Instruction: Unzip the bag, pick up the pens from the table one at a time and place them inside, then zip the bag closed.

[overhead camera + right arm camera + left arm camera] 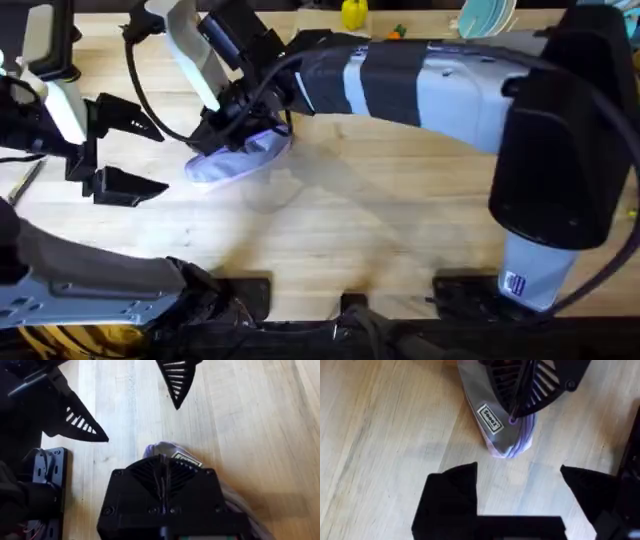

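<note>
Soft lavender fabric pencil pouch [240,158] on the pale wooden plank desk [380,220], with the right gripper [240,120] down on it.

The pouch lies toward the left of the desk's middle; the left wrist view shows its rounded end [507,440] and a small white label [489,418] on its side. The right arm reaches across from the lower right, its black fingers pressed together at the pouch's top; what they pinch, if anything, is too small to tell. Just to the left, the left gripper [125,150] hangs with its black fingers spread wide apart, empty, facing the pouch. Near the desk's left edge lies a thin pen [24,180] with a tan barrel, well apart from the pouch.
</note>
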{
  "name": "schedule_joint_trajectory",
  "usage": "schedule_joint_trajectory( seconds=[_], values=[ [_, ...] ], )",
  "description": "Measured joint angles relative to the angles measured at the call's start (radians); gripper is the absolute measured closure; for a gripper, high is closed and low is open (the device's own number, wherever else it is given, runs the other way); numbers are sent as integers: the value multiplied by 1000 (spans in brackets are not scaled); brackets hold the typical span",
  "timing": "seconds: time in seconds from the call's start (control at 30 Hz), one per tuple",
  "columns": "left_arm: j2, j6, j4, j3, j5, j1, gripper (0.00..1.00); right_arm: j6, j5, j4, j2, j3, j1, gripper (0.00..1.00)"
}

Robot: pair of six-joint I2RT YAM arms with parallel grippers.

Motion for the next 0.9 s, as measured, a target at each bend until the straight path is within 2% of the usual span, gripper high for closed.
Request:
schedule_joint_trajectory(
  seconds=[0.9],
  values=[
    [0,0,-8,0,0,0,7,0,-14,0,-11,0,-48,970]
  ],
)
